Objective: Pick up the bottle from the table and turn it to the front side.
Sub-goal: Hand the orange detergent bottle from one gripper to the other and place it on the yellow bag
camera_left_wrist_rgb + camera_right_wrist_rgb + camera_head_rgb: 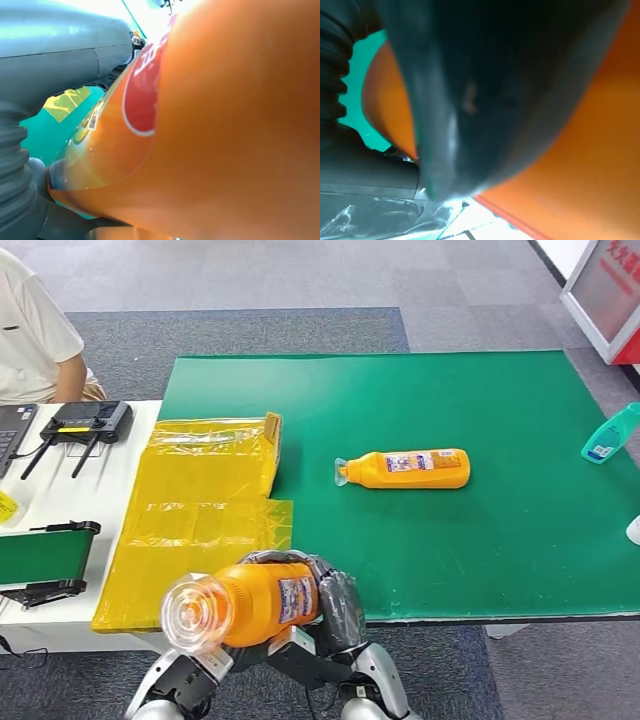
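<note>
An orange bottle (249,605) with a clear cap hangs in front of the table's near edge, lying sideways with the cap pointing at me. My right hand (341,608) wraps its base end, dark fingers over the top. My left hand (290,642) sits under the bottle's body. In the left wrist view the bottle (226,125) shows a red label and lies against the hand (64,45). In the right wrist view the thumb (490,90) lies across the orange bottle (591,165). A second orange bottle (411,469) lies on its side on the green mat (490,550).
Yellow plastic bags (200,510) lie at the mat's left edge. A teal bottle (610,435) lies at the far right. A person (34,330) sits at the back left, behind a black device with antennas (87,423). A small green-topped stand (41,555) is at the left.
</note>
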You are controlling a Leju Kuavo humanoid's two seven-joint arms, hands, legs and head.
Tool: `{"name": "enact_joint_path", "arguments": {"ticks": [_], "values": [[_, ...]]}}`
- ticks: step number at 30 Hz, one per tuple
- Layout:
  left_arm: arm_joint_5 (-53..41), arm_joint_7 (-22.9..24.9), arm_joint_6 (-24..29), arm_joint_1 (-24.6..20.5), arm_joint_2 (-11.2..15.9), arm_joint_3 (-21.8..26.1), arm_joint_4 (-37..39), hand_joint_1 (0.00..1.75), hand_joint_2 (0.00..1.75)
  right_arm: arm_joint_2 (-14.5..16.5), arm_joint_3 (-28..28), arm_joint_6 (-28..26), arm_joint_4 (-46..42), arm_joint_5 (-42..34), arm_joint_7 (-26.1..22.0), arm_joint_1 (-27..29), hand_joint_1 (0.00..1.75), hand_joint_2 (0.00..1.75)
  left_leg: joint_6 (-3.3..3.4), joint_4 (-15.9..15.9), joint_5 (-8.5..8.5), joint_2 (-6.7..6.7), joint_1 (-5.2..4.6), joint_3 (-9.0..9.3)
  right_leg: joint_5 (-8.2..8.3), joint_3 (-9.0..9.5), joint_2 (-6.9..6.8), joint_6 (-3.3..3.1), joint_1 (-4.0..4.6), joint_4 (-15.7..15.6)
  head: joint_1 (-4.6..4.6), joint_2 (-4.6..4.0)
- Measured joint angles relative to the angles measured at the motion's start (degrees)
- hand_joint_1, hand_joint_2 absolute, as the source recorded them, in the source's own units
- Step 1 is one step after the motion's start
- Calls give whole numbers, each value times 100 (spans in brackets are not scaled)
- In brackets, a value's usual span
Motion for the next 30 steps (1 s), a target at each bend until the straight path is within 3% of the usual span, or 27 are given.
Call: {"name": "enact_joint_path", "arguments": {"ticks": [2,3,16,21,30], "values": [[-14,0,28,0,2,0,13,175,175,3,0,22,19,-16,2,-2,14,175,0,0,0,0,0,0,0,0,0,0,0,0,0,0],[-34,0,51,2,3,0,19,175,175,6,-1,42,30,-23,4,-3,0,175,0,0,0,0,0,0,0,0,0,0,0,0,0,0],[7,-240,793,104,-69,208,-112,175,175,1,-63,336,60,-214,204,78,0,175,0,0,-1,0,0,-1,-1,3,-1,1,0,0,-2,0],[-494,-312,1567,156,-197,333,-425,175,175,-68,-203,353,86,-329,376,273,0,175,-3,0,-10,0,-1,-1,0,3,1,1,-3,0,-3,0],[-1362,-80,2195,251,-244,893,-595,175,175,-87,-442,348,9,-558,450,488,0,175,-4,0,-10,-1,0,-1,-3,3,2,0,1,0,-2,0]]}}
